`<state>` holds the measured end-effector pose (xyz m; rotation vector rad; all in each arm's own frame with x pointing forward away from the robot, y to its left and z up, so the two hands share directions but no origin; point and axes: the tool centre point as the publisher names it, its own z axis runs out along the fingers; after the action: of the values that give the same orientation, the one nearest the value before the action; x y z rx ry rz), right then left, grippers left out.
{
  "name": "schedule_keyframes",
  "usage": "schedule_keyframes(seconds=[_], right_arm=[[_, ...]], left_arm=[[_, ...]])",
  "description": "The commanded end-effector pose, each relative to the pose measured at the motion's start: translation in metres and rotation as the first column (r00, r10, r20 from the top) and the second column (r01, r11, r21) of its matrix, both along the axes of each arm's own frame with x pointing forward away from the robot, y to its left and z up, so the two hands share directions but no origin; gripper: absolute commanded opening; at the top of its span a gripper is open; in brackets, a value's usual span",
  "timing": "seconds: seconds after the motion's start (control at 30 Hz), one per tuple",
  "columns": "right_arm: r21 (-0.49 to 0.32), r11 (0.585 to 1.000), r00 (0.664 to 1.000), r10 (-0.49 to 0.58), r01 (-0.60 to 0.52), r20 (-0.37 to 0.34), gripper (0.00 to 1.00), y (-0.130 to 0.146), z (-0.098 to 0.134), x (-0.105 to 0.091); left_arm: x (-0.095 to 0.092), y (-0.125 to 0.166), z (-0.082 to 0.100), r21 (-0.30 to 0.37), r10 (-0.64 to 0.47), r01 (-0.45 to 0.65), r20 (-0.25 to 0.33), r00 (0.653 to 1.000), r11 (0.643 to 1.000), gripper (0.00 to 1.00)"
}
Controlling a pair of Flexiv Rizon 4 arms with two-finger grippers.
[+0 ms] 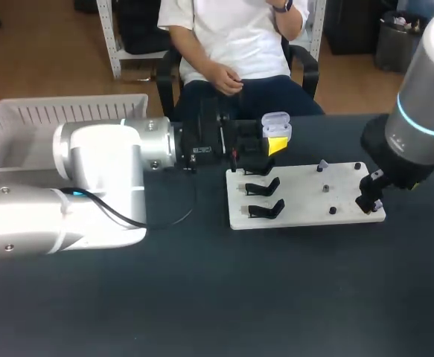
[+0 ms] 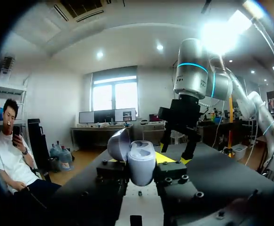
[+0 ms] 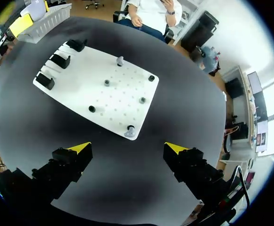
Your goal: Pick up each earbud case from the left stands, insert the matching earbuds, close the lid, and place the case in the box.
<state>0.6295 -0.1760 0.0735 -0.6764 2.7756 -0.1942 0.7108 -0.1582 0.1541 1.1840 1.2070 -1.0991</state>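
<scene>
Our left pincer [image 2: 139, 159] is closed on the earbud case [image 2: 141, 172], with a finger pressing it from each side. It holds the case in the air over the far edge of the white board [image 1: 306, 195]. The case is pale, and its lid [image 2: 118, 145] stands swung open. From these angles we cannot tell whether any earbuds sit inside.

Black stands [image 1: 265, 210] line the board's left side, and small dark pegs [image 1: 326, 188] dot the rest of it.

The white slatted box [image 1: 23, 119] sits at the bench's far left, behind our left arm. The arm hides part of its inside, so what it holds is unclear to us.

Our right pincer [image 3: 129, 148] hangs with its fingers spread wide over the dark bench [image 3: 127, 188]. It is just off the board corner that carries a pale earbud [image 3: 129, 132], and well apart from the case.
</scene>
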Motion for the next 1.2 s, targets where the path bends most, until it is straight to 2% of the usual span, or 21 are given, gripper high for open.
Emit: schedule_keyframes(seconds=[0.03, 0.27, 0.37, 0.53, 0.63, 0.8, 0.93, 1.2], right_arm=[[-0.120, 0.992, 0.996, -0.021, 0.031, 0.082, 1.00, 0.002, -0.014, 0.003], [-0.116, 0.993, 0.999, -0.002, 0.008, 0.052, 1.00, 0.006, -0.029, 0.008], [-0.101, 0.995, 0.999, -0.010, 0.013, 0.032, 0.87, 0.005, -0.035, 0.010], [-0.049, 0.998, 0.999, -0.034, 0.035, 0.022, 0.82, 0.001, -0.038, 0.013], [-0.043, 0.998, 0.999, -0.037, 0.038, 0.017, 0.75, 0.000, -0.040, 0.014], [-0.019, 0.999, 0.999, -0.046, 0.046, 0.005, 0.69, -0.002, -0.043, 0.016], [-0.010, 0.999, 0.999, -0.046, 0.046, -0.002, 0.50, -0.002, -0.044, 0.017], [-0.004, 0.999, 0.999, -0.044, 0.044, -0.012, 0.47, 0.000, -0.045, 0.018]], left_arm=[[-0.002, 0.000, 0.000, -0.004, 0.008, -0.008, 0.004, 1.000, 1.000, 0.00], [-0.002, 0.000, 0.000, -0.004, 0.008, -0.008, 0.004, 1.000, 1.000, 0.00], [-0.002, 0.000, 0.000, -0.004, 0.008, -0.008, 0.004, 1.000, 1.000, 0.00], [-0.002, 0.000, 0.000, -0.004, 0.008, -0.008, 0.004, 1.000, 1.000, 0.00], [-0.002, 0.000, 0.000, -0.004, 0.008, -0.008, 0.004, 1.000, 1.000, 0.00], [-0.002, 0.000, 0.000, -0.004, 0.008, -0.008, 0.004, 1.000, 1.000, 0.00], [-0.002, 0.000, 0.000, -0.004, 0.008, -0.008, 0.004, 1.000, 1.000, 0.00], [-0.002, 0.000, 0.000, -0.004, 0.008, -0.008, 0.004, 1.000, 1.000, 0.00]])
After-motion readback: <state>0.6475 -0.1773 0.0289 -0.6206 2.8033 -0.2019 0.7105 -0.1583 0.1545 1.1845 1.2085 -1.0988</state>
